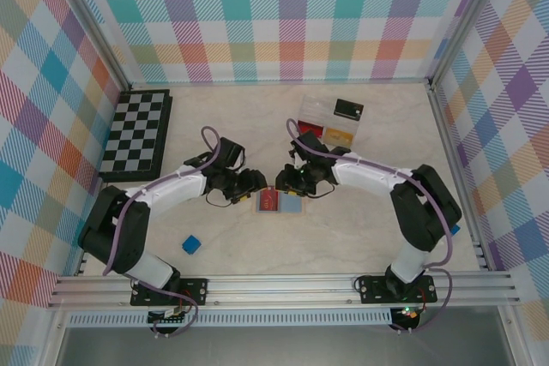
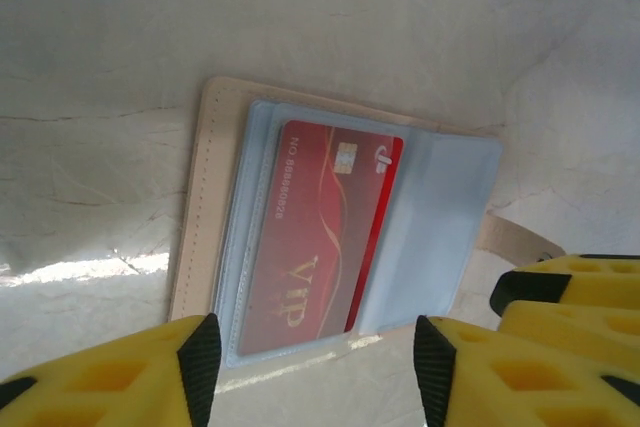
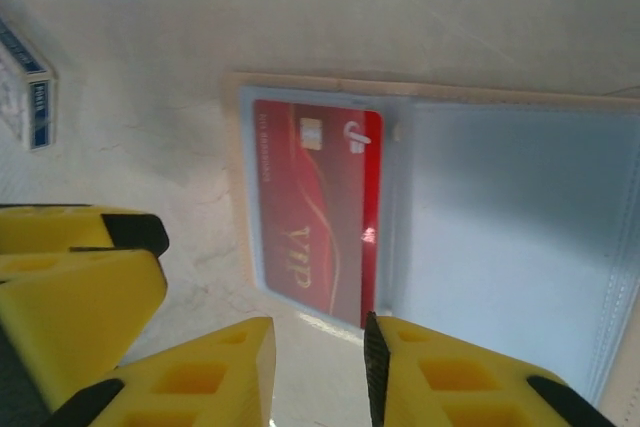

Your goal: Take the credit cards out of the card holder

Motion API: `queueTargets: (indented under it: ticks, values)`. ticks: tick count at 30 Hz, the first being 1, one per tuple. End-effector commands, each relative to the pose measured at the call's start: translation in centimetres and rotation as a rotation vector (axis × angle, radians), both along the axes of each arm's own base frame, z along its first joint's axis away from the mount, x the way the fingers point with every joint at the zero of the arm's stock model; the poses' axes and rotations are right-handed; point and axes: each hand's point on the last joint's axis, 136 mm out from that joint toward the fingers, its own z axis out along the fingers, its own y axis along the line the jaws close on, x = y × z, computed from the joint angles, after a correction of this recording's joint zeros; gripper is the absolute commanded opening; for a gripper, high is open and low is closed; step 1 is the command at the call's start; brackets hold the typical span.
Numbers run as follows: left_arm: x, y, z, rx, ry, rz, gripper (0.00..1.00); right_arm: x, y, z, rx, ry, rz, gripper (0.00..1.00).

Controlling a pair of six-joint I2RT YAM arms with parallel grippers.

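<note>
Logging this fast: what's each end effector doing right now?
Left end effector: open, holding nothing.
Right end effector: slightly open, holding nothing, at the red card edge.

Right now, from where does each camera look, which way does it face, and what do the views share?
Top external: fixed above and behind the arms, facing down at the table; both arms show, left gripper and right gripper near the card holder.
Left wrist: on the left arm, facing down at the open holder's red card; its own fingers show below.
Right wrist: likewise, from the right arm.
Shared: the red card in the holder.
</note>
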Motion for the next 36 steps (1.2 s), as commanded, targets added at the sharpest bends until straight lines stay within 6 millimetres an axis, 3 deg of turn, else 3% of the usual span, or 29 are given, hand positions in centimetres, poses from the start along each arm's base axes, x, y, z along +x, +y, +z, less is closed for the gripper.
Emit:
queueTargets:
  ticks: [1,9,20,36]
  values:
    - [0.3,-0.5,-0.6,-0.005,0.006,0.013,0.49,0.7,0.6,-0.3,0.010,0.010,-0.045,0.28]
    - [0.6,-1.1,-1.7,0.000,0.040,-0.002,0.37,0.7,1.4,-2.3,0.007,0.061,-0.019,0.21]
    - [0.9,-1.7,-3.2,0.004,0.083,-0.010,0.26,0.4,1.7,-3.6,0.002,0.090,0.006,0.17]
    - [-0.6,0.3,-5.9,0.101,0.143,0.013,0.19,0.4,1.7,-4.2,-0.021,0.099,0.035,0.18]
